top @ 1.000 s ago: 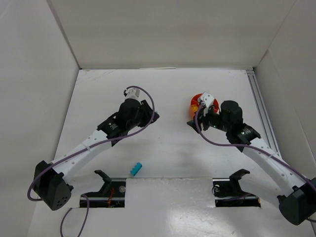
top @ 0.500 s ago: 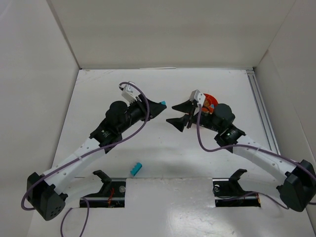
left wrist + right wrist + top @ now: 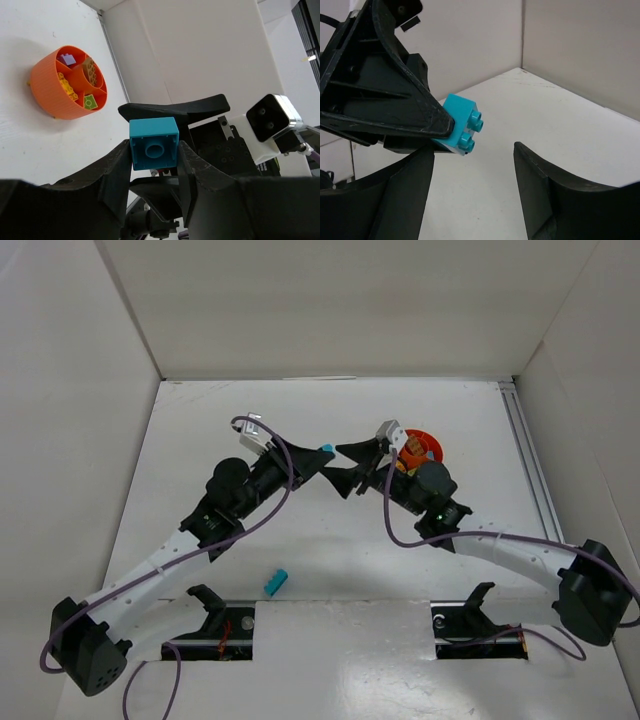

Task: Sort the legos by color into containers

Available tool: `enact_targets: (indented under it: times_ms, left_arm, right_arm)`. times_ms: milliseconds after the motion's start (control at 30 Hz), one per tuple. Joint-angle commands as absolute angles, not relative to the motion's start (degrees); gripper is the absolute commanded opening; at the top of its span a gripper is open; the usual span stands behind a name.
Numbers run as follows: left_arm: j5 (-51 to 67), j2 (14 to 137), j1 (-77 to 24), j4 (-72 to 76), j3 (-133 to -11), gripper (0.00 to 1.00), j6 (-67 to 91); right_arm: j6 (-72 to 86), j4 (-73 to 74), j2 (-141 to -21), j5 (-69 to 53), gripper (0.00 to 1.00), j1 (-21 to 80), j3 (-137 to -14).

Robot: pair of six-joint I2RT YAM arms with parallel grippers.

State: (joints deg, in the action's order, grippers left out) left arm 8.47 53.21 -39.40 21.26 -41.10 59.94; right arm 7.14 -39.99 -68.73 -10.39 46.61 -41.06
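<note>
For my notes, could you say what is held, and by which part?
The left tool pinches a teal brick by its opposite sides; the right tool holds nothing.

- held teal brick (image 3: 153, 144): hard moulded plastic, smooth, soft sheen
- orange bowl (image 3: 50, 97): plastic, outer wall finely ribbed, inner dividers smooth, satin
- small bricks in bowl (image 3: 66, 85): smooth plastic, slightly glossy
- left gripper (image 3: 153, 152) jaws: black plastic, matt, fine grainy texture
- right gripper (image 3: 472, 152) jaws: same matt black plastic, faint layer lines, pale scuffs on edges
- bench (image 3: 330, 540): white, smooth, dull sheen, few grey marks
- walls (image 3: 330, 310): white matt board
- rail (image 3: 527, 460) at bench's right edge: bare silvery metal
- left arm link (image 3: 150, 572): white, smooth, semi-gloss
</note>
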Motion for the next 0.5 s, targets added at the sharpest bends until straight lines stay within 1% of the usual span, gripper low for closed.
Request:
enact_targets:
  times_ms: [0,167,367,467]
  left_arm:
    - [8.0,51.4,-39.6,26.2,-40.6,0.15,61.8]
    - [8.0,51.4,-39.6,26.2,-40.0,0.15,62.3]
    - [6.1,50.9,-39.6,25.0,-40.0,0.15,62.3]
    - [4.7,50.3,-39.6,24.2,-40.0,0.15,62.3]
  right_arm:
    - [8.7,-47.3,-70.2,0.4,0.69,48.3,-43.0]
    - [9.8,-52.7,-73.7,1.4,0.68,48.9,-43.5]
    - [9.8,-53.3,-74.9,-2.2,0.68,48.9,-45.5]
    - [8.8,-51.9,-73.3,-3.5,0.68,48.9,-46.1]
